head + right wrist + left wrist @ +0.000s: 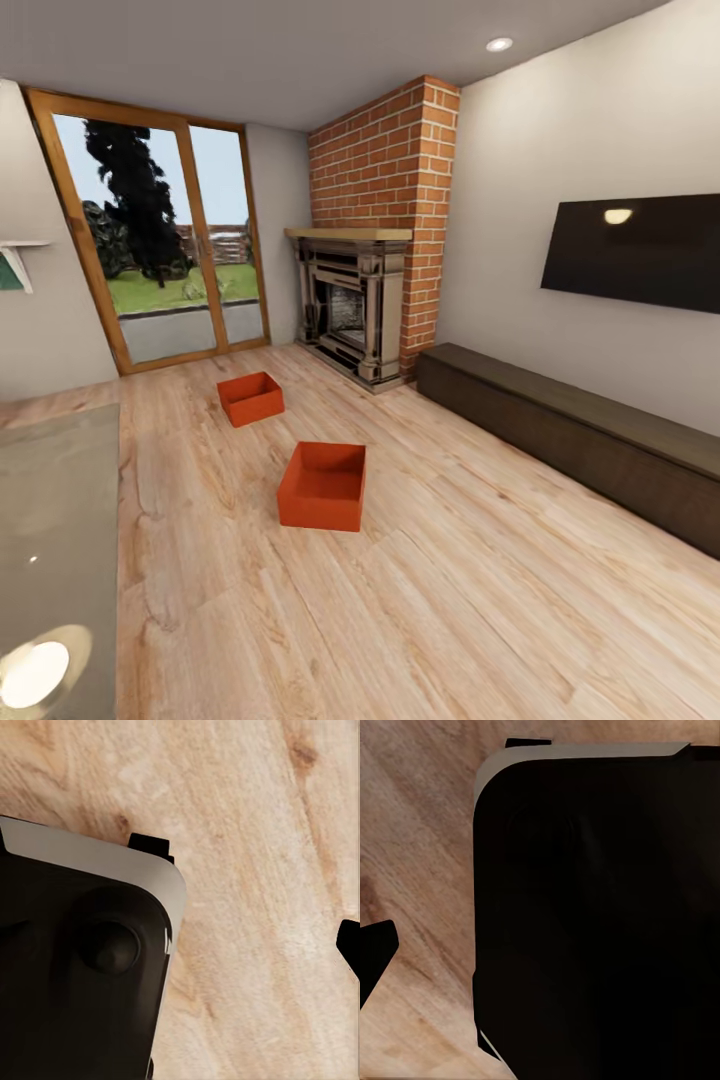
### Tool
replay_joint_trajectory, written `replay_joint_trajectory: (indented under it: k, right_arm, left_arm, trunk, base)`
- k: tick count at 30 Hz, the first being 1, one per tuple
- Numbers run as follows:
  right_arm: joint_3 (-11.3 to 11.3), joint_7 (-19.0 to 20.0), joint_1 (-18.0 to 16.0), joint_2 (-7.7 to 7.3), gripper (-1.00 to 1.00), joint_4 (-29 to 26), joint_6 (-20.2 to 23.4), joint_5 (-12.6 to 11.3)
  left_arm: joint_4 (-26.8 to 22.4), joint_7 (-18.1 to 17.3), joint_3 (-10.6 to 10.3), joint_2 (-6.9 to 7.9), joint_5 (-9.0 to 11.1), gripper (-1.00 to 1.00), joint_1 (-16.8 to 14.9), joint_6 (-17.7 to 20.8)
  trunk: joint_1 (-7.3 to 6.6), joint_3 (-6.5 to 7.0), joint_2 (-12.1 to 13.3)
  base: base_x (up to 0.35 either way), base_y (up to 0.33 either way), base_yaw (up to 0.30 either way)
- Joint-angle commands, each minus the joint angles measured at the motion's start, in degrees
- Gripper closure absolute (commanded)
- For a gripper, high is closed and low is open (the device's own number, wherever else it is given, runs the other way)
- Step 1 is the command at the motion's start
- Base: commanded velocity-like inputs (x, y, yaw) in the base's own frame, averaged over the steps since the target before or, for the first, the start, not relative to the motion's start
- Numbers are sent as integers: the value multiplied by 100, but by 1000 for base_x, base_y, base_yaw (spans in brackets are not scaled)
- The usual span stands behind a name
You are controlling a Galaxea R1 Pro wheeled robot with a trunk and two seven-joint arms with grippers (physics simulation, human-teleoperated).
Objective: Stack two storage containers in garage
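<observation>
You had both storage containers on the living room's light wood plank floor (480, 600). The nearer container (323, 486) lay just below the head view's centre; the farther container (250, 397) sat toward 11 o'clock from it, well apart, near the wood-framed glass door (165, 240). Both were orange-red, rectangular, thin-walled, lidless and upright, their insides bare. The brick fireplace (375, 270) stood at 1 o'clock from the nearer one, a dark low cabinet (580, 430) and wall screen (640, 250) at 3 o'clock. Your wrist views showed dark robot bodywork (600, 922) over planks; I couldn't tell whether either pincer was apart or together.
</observation>
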Motion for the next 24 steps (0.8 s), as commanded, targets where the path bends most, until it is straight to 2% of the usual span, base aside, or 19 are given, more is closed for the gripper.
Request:
replay_joint_trajectory:
  k: [1,14,24]
  right_arm:
    - [49,-2,-4,1,-100,14,-28,-41]
    - [49,-2,-4,-12,-100,14,-30,-26]
    - [49,-2,-3,-13,-100,14,-28,-35]
  left_arm:
    - [0,1,4,0,19,-100,-2,-3]
    - [0,8,2,-9,19,-100,-2,-9]
    - [0,1,0,-9,21,-100,-2,-1]
  trunk:
    - [0,-6,-3]
    - [0,-6,-3]
    - [0,-6,-3]
  base:
    - [0,0,32]
    - [9,0,3]
    - [273,0,0]
